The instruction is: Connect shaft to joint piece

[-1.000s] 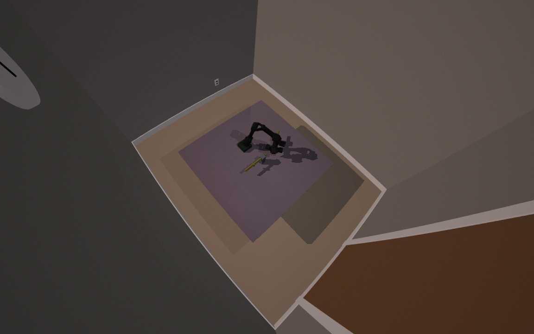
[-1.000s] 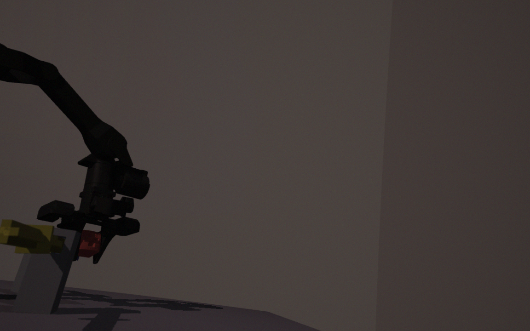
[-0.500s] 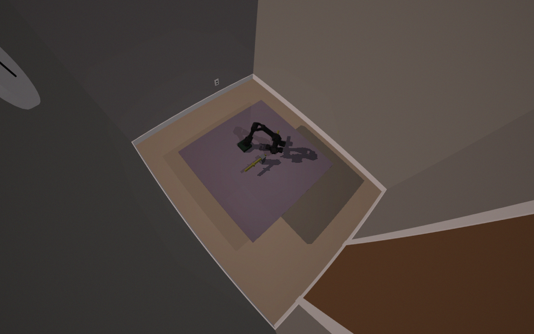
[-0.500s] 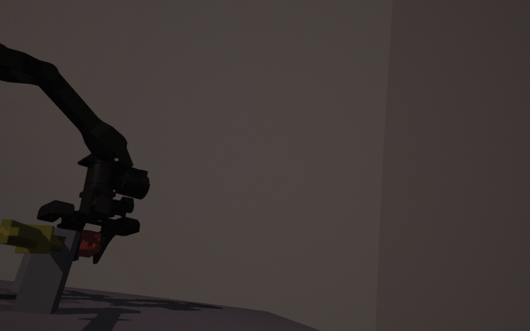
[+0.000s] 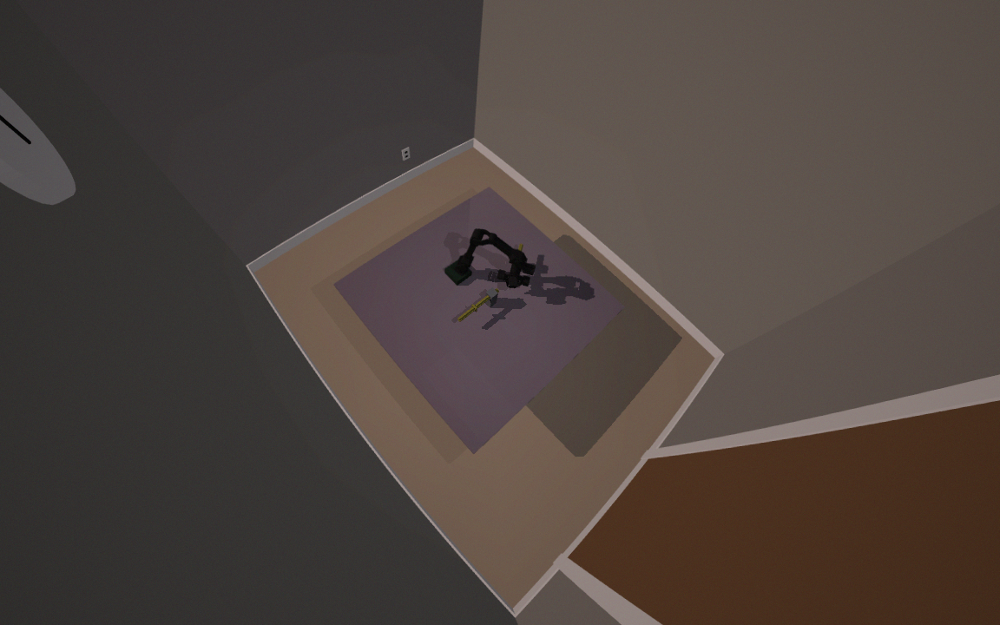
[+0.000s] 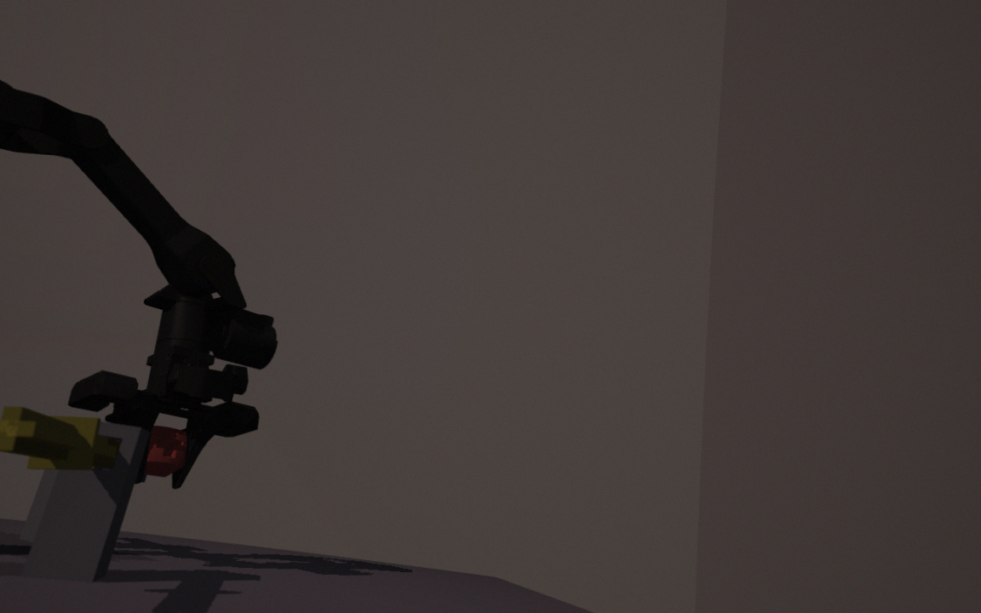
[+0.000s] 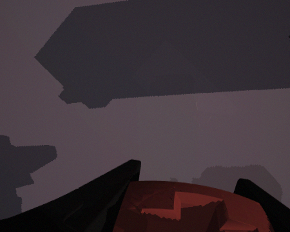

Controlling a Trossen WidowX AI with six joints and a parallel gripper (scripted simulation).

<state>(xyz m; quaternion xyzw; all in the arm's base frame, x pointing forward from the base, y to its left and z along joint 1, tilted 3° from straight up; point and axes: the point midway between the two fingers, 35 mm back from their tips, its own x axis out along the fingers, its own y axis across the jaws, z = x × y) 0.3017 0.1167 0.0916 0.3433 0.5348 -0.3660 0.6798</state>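
Observation:
The red joint piece (image 6: 167, 451) (image 7: 196, 200) sits between the two fingers of my gripper (image 6: 161, 478) (image 7: 187, 179), which is shut on it. Both black fingers flank it in the wrist view. A yellow shaft (image 5: 474, 308) (image 6: 60, 438) with a crosspiece lies in a grey block (image 5: 492, 297) (image 6: 75, 518) in front of the gripper. A bit of another yellow part (image 5: 521, 246) shows behind the arm. The arm hides the rest of it and its block. The way the joint's opening points cannot be told.
The black arm (image 5: 497, 239) (image 6: 128, 190) arches from its dark green base (image 5: 457, 273) to the gripper. The purple table top (image 5: 449, 372) carries the shadows of the arm and block. Room walls stand beyond it.

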